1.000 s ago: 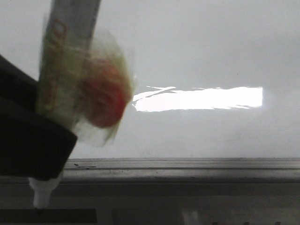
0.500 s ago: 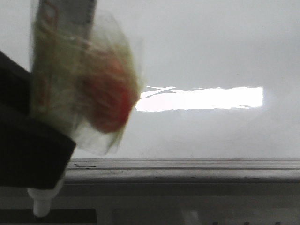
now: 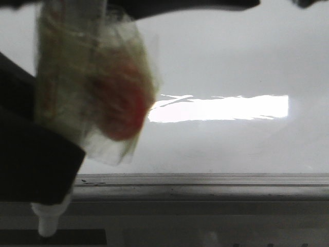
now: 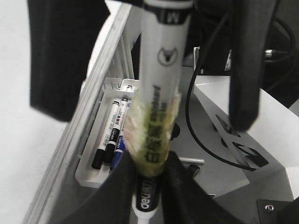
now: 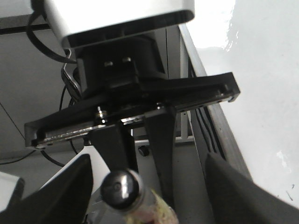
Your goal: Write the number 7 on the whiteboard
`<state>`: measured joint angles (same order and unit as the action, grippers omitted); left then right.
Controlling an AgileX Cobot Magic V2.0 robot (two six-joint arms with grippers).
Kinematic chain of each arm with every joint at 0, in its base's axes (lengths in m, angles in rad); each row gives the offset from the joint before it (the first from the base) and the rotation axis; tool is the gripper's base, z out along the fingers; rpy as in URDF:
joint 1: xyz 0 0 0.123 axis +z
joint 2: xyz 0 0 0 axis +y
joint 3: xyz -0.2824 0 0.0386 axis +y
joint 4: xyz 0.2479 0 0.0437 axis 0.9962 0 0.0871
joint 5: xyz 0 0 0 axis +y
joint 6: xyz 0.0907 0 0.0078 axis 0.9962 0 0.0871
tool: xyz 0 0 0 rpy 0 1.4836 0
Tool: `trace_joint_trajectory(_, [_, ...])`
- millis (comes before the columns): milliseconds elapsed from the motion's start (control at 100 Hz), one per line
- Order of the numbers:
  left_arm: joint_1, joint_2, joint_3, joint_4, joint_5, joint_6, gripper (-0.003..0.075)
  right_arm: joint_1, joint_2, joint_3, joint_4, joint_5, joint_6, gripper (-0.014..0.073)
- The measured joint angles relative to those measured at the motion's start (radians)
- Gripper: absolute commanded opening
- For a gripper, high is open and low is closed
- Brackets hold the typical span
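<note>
My left gripper (image 4: 150, 189) is clamped on the marker (image 4: 161, 93). Both fingers press its lower barrel just below a wrap of yellowish tape (image 4: 152, 128), and the white tip end sticks out beneath them. My right gripper (image 5: 149, 196) stands wide, 1 finger on each side of the marker's upper end and neither touching it. The whiteboard (image 3: 231, 62) lies just beyond the left gripper, glossy, with a bright light strip (image 3: 221, 108) reflected on it. Its grey ledge (image 3: 205, 188) runs along the bottom edge, close beside the marker tip. I cannot tell whether the tip touches anything. A white tray (image 4: 93, 175) with black and blue pens sits below the left gripper, against the board frame.
</note>
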<state>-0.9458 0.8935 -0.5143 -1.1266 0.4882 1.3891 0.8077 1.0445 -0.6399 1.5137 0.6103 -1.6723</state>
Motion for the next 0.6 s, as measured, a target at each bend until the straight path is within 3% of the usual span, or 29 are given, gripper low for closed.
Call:
trace_joint_trajectory(190, [0.000, 0.000, 0.000, -0.008, 0.000, 0.000, -0.0006, 0.002, 0.052, 0.000, 0.018, -0.006, -0.011, 0.0241])
trace_joint_trajectory(370, [0.005, 0.000, 0.002, -0.034, -0.001, -0.019, -0.0006, 0.004, 0.056, -0.002, 0.013, -0.001, -0.035, -0.0072])
trace_joint_trajectory(600, [0.005, 0.000, 0.006, -0.050, 0.007, -0.040, 0.0001, 0.004, 0.056, -0.006, -0.004, 0.014, -0.054, -0.0062])
